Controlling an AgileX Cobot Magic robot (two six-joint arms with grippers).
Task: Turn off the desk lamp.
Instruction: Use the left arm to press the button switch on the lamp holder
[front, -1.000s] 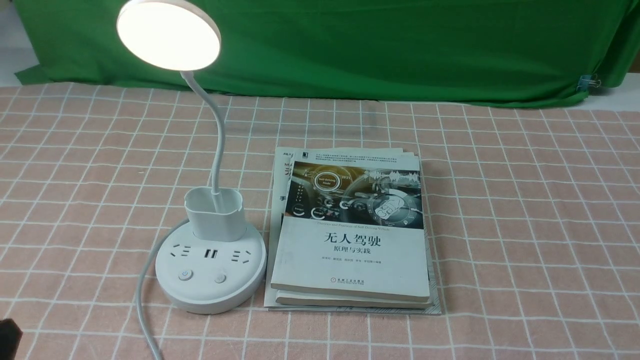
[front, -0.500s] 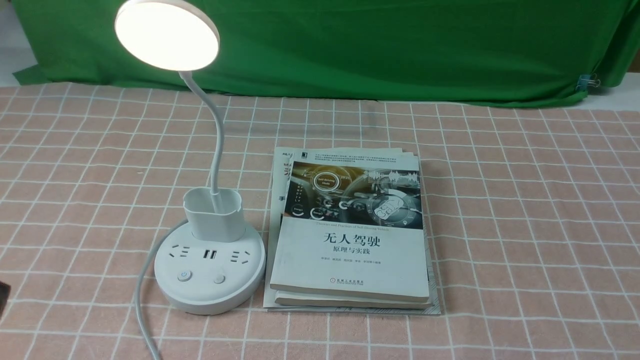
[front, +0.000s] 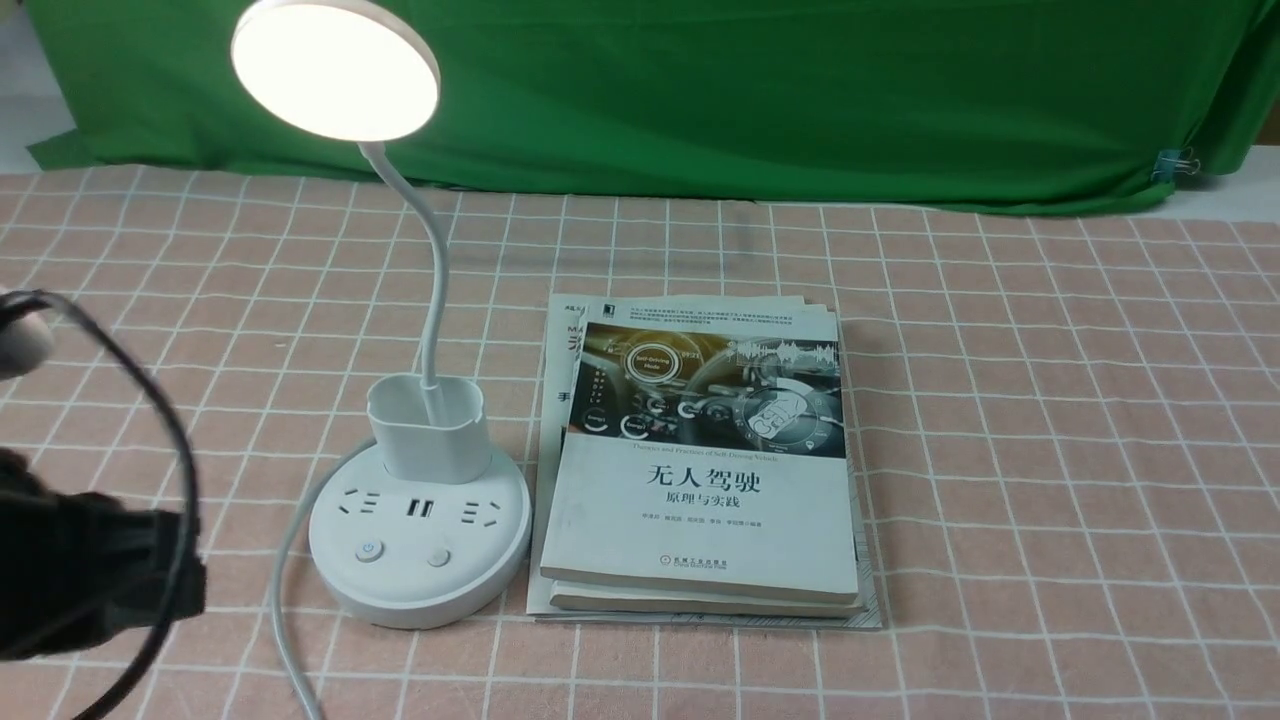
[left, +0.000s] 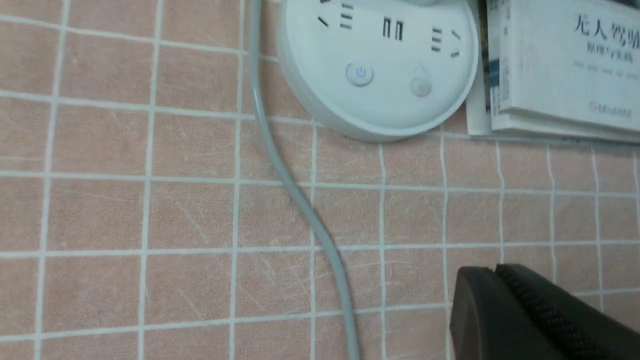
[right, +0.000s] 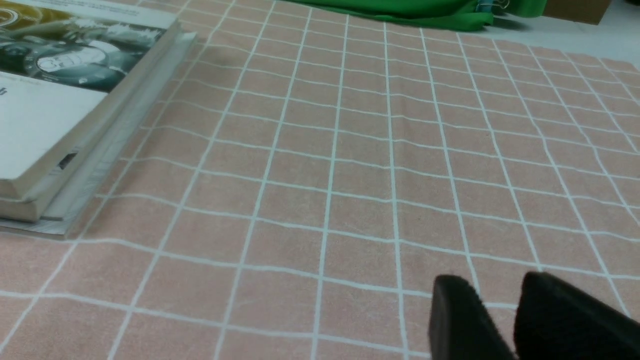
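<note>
At centre-left of the front view, the white plastic desk lamp (front: 420, 545) with a flat round head stood lit on pink checked cloth (front: 1050, 450), touching a stack of white paperback books (front: 700, 520). Near the left edge hung the black left gripper (front: 150, 580), jaws pressed together; the black right gripper (right: 495, 287) showed a narrow gap

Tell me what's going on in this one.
The desk lamp is lit, beside a stack of books. The left gripper, shut, hovers above the checked tablecloth short of the lamp's base, not touching its power button. The right gripper sits over the cloth away from the books, holding nothing.
</note>
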